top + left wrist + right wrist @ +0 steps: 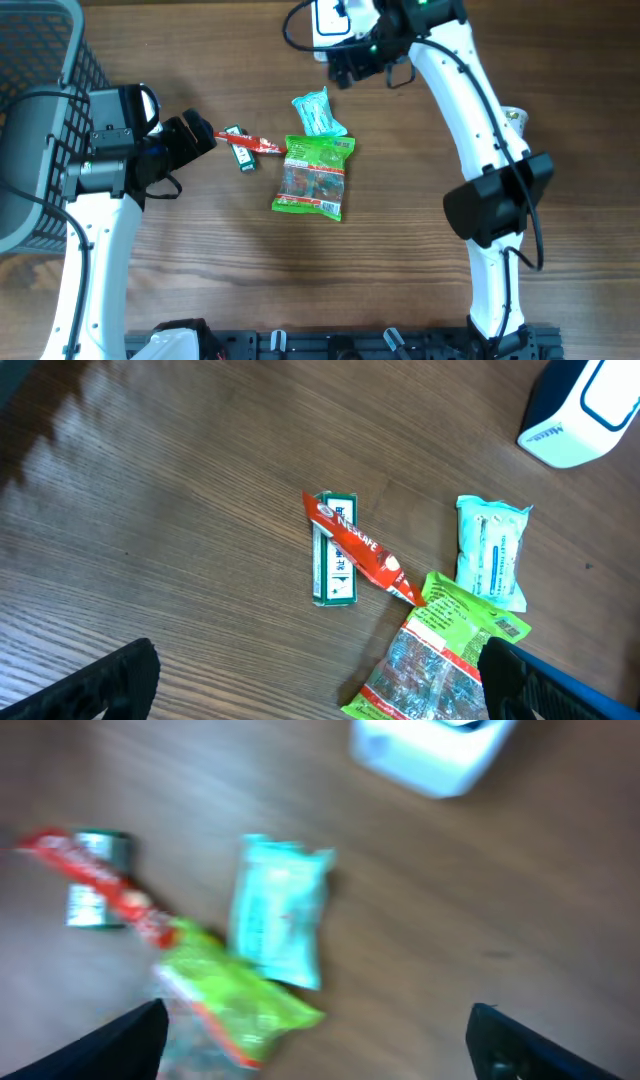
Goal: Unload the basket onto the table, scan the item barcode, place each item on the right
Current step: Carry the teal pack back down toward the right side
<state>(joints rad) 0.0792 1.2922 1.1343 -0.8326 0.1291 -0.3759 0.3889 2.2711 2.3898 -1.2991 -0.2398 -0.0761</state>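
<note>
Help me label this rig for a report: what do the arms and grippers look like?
The left arm and right arm have white links with black joint housings; a black cable runs along the right one. The left gripper and right gripper are black, two-fingered.

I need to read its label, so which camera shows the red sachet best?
The left wrist view: the red sachet is sharp, close and lies across the green pack. Overhead shows it small; the right wrist view shows it blurred.
</note>
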